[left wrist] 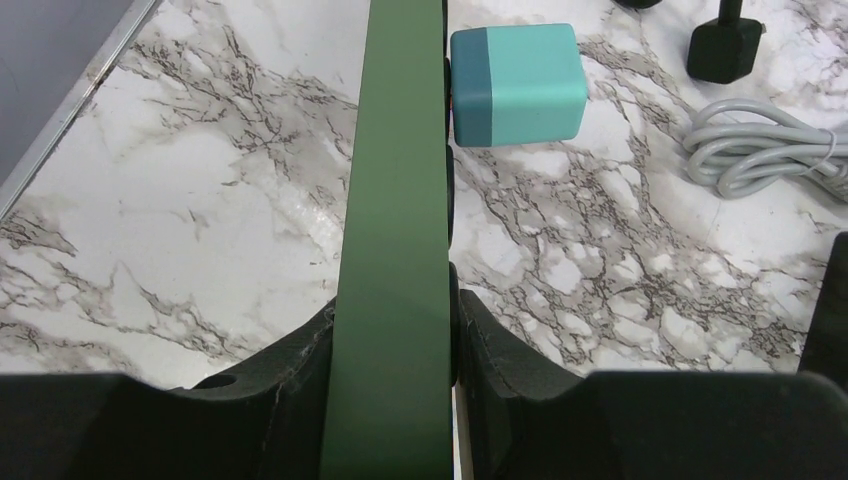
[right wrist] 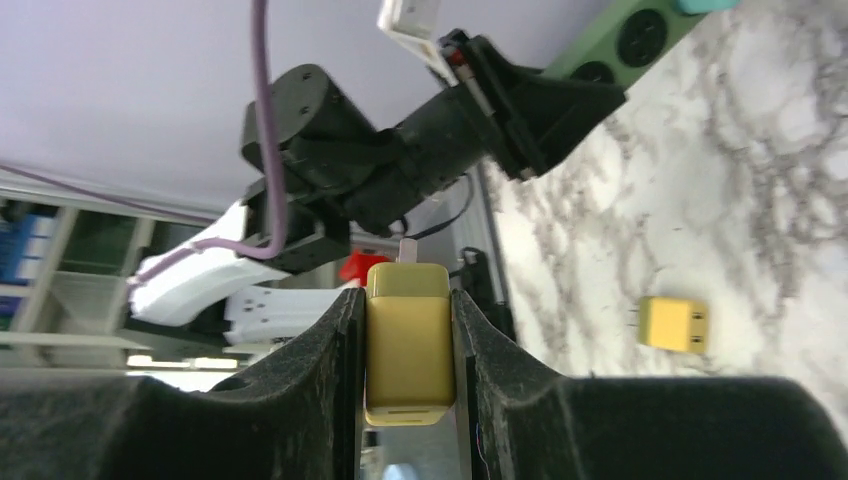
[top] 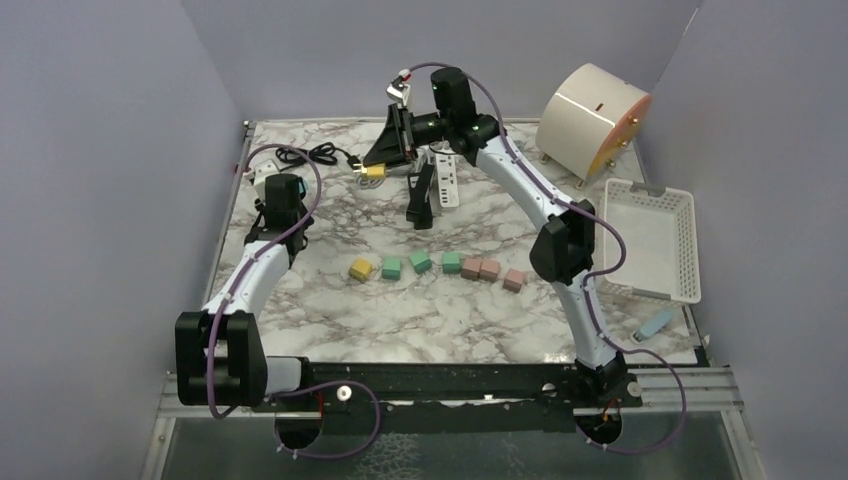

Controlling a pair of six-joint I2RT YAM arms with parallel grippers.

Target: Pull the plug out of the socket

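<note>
Overall brightness: an even, fairly bright light is seen in all three views; no lamp is in frame, and the light appears diffuse and from above.
Shadows: soft, short shadows are cast on the marble table (top: 330, 310) under the arms and beside the coloured blocks (top: 420, 262).
Glare: the white basket (top: 655, 240) is nearly washed out; only a faint sheen is carried by the marble.
Left wrist focus: the green power strip (left wrist: 395, 250), close to the lens, is rendered flat and soft; the teal plug (left wrist: 515, 85) is sharper.
Right wrist focus: the yellow plug (right wrist: 407, 345) is fairly crisp; the shelving behind is blurred; the black fingers (right wrist: 300, 400) are lost in dark.
Edge distortion: the walls (top: 100, 150) are splayed outward in the top view.
</note>
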